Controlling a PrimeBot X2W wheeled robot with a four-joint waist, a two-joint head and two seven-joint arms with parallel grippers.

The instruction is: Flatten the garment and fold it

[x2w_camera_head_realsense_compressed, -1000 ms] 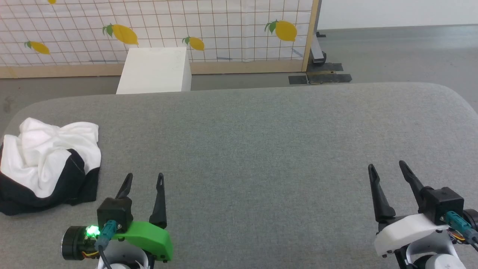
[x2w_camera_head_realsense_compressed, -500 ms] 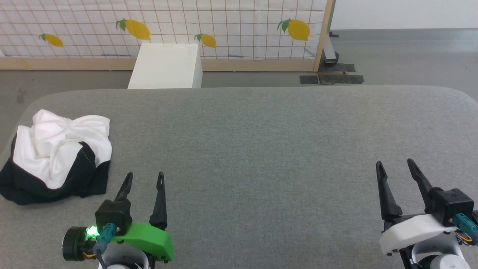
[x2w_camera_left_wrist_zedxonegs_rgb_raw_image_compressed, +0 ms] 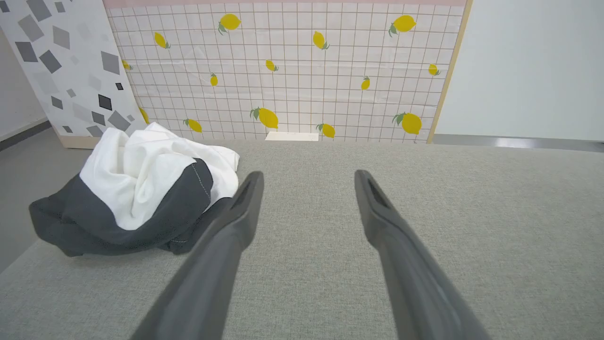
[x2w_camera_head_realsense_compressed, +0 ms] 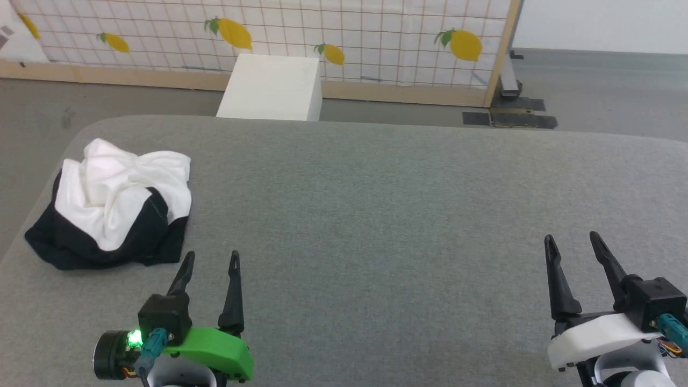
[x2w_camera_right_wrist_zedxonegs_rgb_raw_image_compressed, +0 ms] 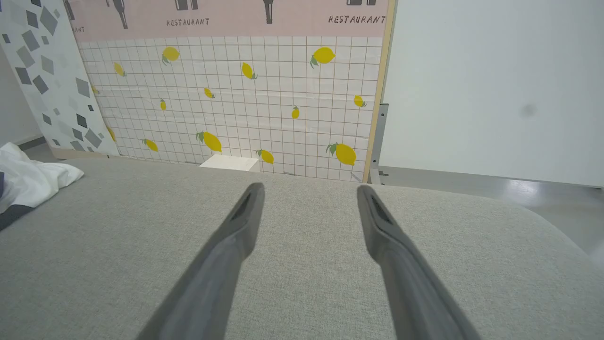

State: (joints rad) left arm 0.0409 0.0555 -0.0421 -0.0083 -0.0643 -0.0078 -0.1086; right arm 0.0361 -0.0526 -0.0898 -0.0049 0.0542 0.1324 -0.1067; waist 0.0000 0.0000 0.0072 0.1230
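Note:
The garment (x2w_camera_head_realsense_compressed: 115, 207) lies bunched in a heap near the left end of the grey padded table (x2w_camera_head_realsense_compressed: 376, 215), white folds on top, black cloth below. In the left wrist view the garment (x2w_camera_left_wrist_zedxonegs_rgb_raw_image_compressed: 141, 189) sits just left of the fingers. My left gripper (x2w_camera_head_realsense_compressed: 211, 259) hovers open over the table, a little right of and nearer than the heap, touching nothing. My right gripper (x2w_camera_head_realsense_compressed: 572, 241) stands open far to the right with nothing between its fingers. In the right wrist view an edge of the garment (x2w_camera_right_wrist_zedxonegs_rgb_raw_image_compressed: 28, 182) shows at the far left.
A white box (x2w_camera_head_realsense_compressed: 271, 88) stands on the floor behind the table's far edge. A lemon-patterned grid panel (x2w_camera_head_realsense_compressed: 322, 37) with a wooden frame runs along the back. The table's left end is rounded, close to the heap.
The head camera has turned left, so the whole picture has shifted right. The garment stays bunched in place and both grippers remain open.

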